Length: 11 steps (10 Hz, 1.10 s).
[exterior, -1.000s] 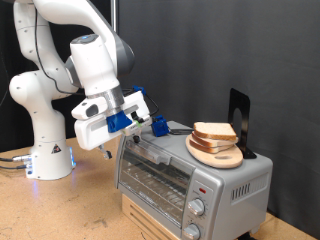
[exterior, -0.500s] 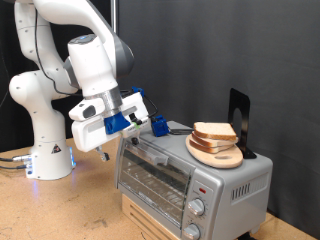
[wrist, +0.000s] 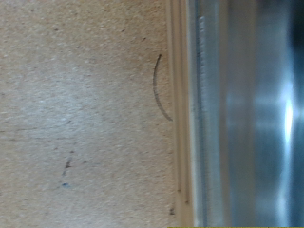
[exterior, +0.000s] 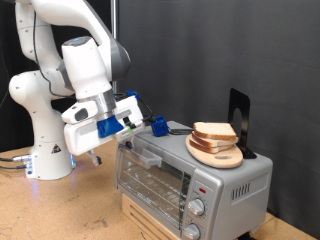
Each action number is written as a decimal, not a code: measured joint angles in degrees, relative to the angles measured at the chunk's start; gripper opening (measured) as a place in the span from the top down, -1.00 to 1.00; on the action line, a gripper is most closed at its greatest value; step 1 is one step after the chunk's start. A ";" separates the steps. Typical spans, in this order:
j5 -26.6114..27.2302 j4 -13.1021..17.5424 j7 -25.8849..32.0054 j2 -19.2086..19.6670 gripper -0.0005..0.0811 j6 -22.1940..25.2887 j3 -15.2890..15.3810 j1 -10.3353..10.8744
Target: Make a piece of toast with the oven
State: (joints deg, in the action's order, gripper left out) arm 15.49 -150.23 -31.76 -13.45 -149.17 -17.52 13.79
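The tool (exterior: 128,125), open, hangs beside the oven (exterior: 190,172), apart from the toast (exterior: 214,133) on top.

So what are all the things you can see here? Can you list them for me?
oven: one, silver-grey, glass door slightly open, two knobs, on a wooden base at the exterior view's right.
bread slices: stacked, how many cannot be told, pale tan with brown crust, on the plate.
plate: one, round, light wood, on the oven's top.
black stand: one, upright behind the plate.
blue block: one, on the oven's top near its back edge.
table: one, speckled tan.
robot arm: one, white.
gripper: one, white and blue, beside the oven's upper corner at the exterior view's left.
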 joint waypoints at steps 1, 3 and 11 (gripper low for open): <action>-0.50 0.31 0.00 0.93 -0.68 -0.48 -0.36 -0.80; -0.71 1.16 0.93 2.82 -0.68 -1.50 -1.61 -2.00; 3.15 4.02 7.94 8.38 -0.68 -3.97 -5.18 -2.91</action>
State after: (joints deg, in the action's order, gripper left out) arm 18.64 -146.21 -23.82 -5.08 -153.14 -22.70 10.88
